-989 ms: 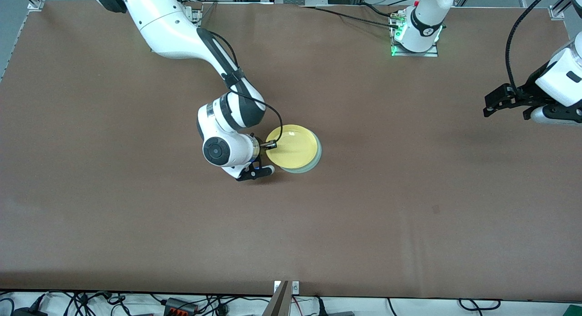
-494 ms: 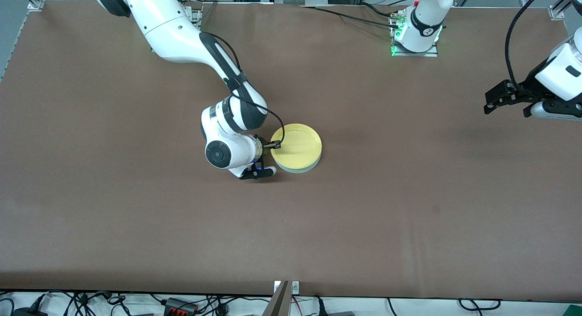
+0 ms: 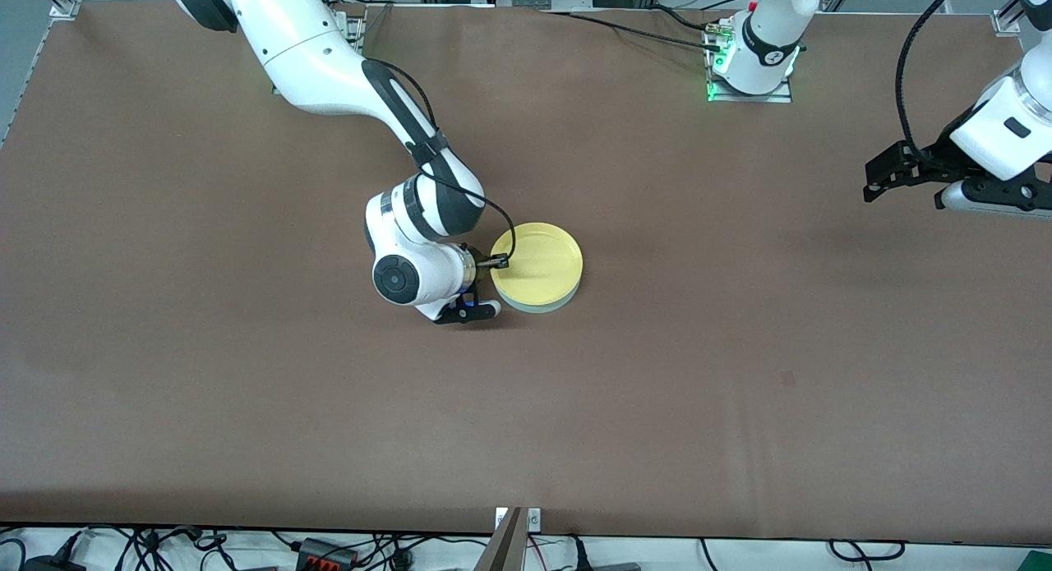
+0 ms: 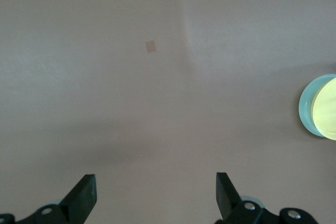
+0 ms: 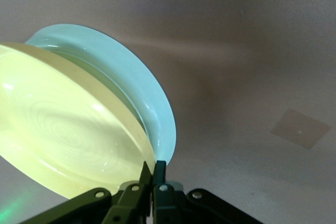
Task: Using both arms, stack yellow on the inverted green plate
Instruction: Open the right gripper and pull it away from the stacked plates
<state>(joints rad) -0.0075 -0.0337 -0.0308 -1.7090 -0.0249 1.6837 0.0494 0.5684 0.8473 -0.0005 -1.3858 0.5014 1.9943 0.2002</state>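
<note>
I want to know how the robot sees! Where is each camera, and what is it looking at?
Front view: high across the table, facing both arms; yellow plate rests on green plate.
Left wrist view: on the left arm, looking down at the table past its open left tool.
Right wrist view: on the right arm, close up, right tool shut on the yellow plate's rim.
All three views share both plates.

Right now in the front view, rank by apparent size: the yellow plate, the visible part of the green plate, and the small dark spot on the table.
1. yellow plate
2. green plate, only a thin crescent showing under the yellow one
3. dark spot
</note>
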